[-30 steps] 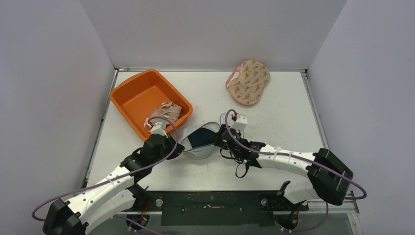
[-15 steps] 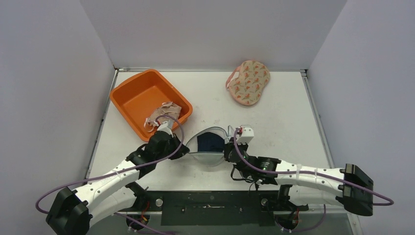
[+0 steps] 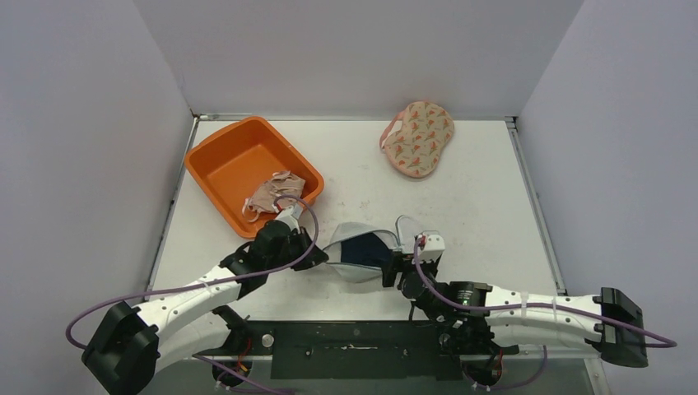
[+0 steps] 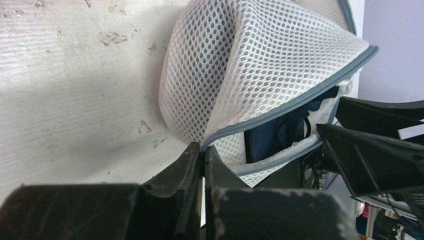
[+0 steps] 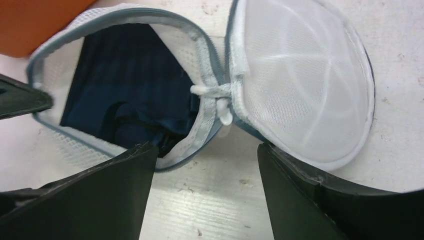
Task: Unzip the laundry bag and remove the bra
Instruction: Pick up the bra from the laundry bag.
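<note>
Right gripper [image 5: 206, 150]: my jaws stand apart and empty, straddling the near rim of the laundry bag [image 5: 300, 75]. Left gripper [image 4: 202, 152]: pinched together on the bag's zipper edge at its left corner. Bag unzipped. The navy bra [image 5: 125, 85] lies inside, just beyond my right jaws.

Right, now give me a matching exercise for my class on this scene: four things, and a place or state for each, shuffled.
1 left pincer
2 right pincer
3 navy bra
4 carrot-print pouch

A open
B inside the unzipped mesh laundry bag
C far side of the table, alone
D shut on the bag's zip edge

Pairs: 1-D, 2-A, 3-B, 4-C
</note>
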`<action>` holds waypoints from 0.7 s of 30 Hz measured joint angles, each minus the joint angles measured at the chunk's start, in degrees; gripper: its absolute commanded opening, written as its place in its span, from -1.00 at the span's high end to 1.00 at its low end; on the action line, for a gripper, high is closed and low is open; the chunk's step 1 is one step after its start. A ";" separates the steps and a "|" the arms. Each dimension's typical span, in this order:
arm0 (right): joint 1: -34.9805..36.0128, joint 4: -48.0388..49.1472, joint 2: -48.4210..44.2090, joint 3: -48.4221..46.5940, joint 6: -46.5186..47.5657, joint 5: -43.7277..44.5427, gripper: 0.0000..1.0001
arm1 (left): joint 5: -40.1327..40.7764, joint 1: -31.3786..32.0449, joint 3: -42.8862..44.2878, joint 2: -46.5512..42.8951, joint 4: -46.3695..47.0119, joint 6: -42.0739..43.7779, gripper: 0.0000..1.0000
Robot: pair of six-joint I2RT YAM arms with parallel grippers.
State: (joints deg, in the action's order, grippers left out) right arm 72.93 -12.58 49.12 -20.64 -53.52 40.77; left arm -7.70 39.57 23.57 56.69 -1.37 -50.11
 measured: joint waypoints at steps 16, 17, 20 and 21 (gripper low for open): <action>2.56 5.27 7.08 -19.56 21.09 -10.54 0.26 | -0.52 0.42 -1.18 4.04 4.85 1.44 1.00; 2.54 5.64 10.69 -21.14 21.68 -10.34 0.28 | -0.52 0.44 -1.36 4.04 5.01 1.42 1.00; 2.08 6.40 20.87 -22.64 23.63 -11.02 0.34 | -0.48 0.46 -1.70 3.96 5.01 1.25 0.94; 2.03 6.21 22.80 -22.62 24.09 -11.41 0.37 | -0.48 0.46 -1.75 3.91 4.94 1.20 0.92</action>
State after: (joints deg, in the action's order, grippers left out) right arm 74.96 -6.37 71.92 -43.27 -29.43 29.36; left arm -8.19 40.03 21.82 60.60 3.57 -48.90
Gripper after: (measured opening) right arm 0.346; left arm 0.023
